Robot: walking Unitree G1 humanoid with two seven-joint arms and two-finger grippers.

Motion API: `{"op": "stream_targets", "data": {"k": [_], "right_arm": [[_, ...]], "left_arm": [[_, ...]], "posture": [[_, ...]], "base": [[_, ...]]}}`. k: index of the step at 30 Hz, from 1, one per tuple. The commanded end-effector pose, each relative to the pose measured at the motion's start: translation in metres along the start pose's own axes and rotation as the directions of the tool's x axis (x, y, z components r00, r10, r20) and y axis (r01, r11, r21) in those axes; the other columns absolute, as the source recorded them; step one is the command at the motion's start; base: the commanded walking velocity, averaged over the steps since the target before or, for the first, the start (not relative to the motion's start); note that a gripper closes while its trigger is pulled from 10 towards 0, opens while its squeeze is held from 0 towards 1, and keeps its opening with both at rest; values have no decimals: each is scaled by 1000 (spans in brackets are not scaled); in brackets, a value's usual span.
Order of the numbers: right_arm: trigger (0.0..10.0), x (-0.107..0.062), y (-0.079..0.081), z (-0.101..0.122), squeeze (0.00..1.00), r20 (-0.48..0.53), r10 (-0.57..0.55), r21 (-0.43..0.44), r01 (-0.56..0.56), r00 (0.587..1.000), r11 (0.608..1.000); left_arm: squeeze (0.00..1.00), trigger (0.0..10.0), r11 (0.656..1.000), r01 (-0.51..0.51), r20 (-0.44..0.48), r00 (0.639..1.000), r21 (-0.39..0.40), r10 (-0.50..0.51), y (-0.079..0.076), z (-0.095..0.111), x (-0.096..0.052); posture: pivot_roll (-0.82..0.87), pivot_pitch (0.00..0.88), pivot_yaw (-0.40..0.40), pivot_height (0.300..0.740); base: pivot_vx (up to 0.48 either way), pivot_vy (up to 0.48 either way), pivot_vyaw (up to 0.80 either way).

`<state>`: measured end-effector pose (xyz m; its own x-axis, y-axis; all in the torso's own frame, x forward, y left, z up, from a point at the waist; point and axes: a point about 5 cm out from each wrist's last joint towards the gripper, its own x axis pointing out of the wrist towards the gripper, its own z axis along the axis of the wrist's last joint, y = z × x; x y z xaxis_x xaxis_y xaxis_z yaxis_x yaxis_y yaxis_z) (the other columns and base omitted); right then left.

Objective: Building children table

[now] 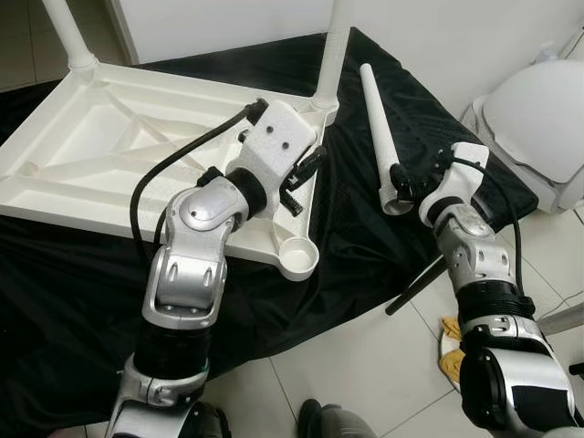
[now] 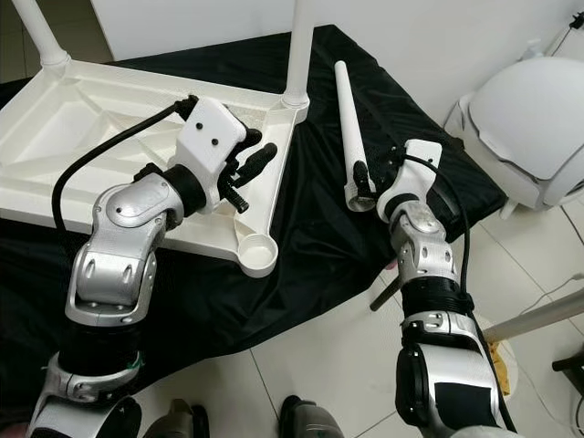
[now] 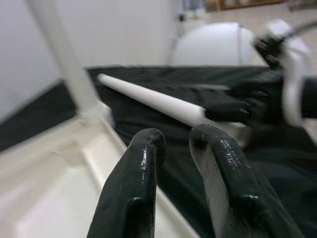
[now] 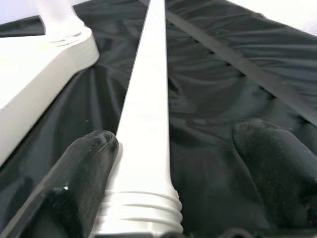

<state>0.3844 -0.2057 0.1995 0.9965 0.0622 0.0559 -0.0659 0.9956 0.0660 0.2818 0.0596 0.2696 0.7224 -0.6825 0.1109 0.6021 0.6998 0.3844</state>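
The white table top (image 1: 100, 155) lies upside down on a black cloth (image 1: 365, 228). Two white legs stand in its far corners, one of them (image 1: 330, 55) at the middle. The near right corner socket (image 1: 298, 258) is empty. A loose white leg (image 1: 379, 128) lies on the cloth beside the top. My right gripper (image 1: 401, 187) is open and straddles the leg's threaded end (image 4: 141, 208), with one finger (image 4: 84, 163) touching it. My left gripper (image 1: 304, 178) hovers over the table top's right edge, slightly open with nothing between its fingers (image 3: 133, 178).
A rounded white appliance (image 1: 538, 128) stands on the tiled floor at the right. A thin black rod (image 1: 415, 287) slants from the cloth's edge to the floor near my right arm. A white wall rises behind the table top.
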Motion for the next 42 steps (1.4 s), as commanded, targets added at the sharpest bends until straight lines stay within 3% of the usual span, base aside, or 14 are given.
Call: {"op": "stream_targets", "data": {"k": [1,11,22,23,24,25,26,29,36,42], "right_arm": [[10000,0,2,-12,0,-51,23,18,-22,998,1000],[10000,0,15,-35,0,-132,89,34,-85,987,996],[10000,2,17,-34,0,-102,96,2,-96,990,995],[8941,3,18,-34,0,-100,93,-10,-94,991,995],[3373,3,18,-34,0,-94,91,-15,-93,991,996],[3373,3,18,-34,0,-94,91,-15,-93,991,996],[0,3,17,-34,0,-93,90,-17,-92,992,996],[0,3,16,-34,0,-82,87,-27,-89,993,996],[0,-2,11,-36,0,-35,40,-75,-43,999,996],[0,-10,9,-32,0,81,9,-61,-4,997,998]], "left_arm": [[0,10000,1000,-27,18,999,-8,27,-6,4,-2],[0,10000,999,-48,-1,999,-2,48,-9,4,-7],[0,10000,997,-76,-6,997,1,76,-9,4,-9],[0,10000,997,-78,-9,997,2,78,-9,3,-9],[0,10000,997,-82,-10,997,6,82,-9,2,-9],[0,10000,997,-82,-10,997,6,82,-9,2,-9],[0,10000,997,-82,-11,997,4,82,-9,2,-9],[0,10000,996,-86,-14,996,7,86,-9,0,-10],[0,10000,992,-71,-73,995,-99,64,-12,-17,-9],[0,10000,972,-159,-96,985,-171,144,0,-29,-6]], "posture": [[-45,230,-50,740],[-23,231,-68,740],[-20,226,-77,740],[-20,224,-79,740],[-20,224,-79,740],[-20,224,-79,740],[-19,222,-80,740],[-22,220,-85,740],[-28,209,-94,740],[-43,188,-91,740]], "base": [[0,0,0],[0,0,0],[0,0,0],[0,0,0],[0,0,0],[0,0,0],[0,0,0],[0,0,0],[0,0,0],[0,0,0]]}}
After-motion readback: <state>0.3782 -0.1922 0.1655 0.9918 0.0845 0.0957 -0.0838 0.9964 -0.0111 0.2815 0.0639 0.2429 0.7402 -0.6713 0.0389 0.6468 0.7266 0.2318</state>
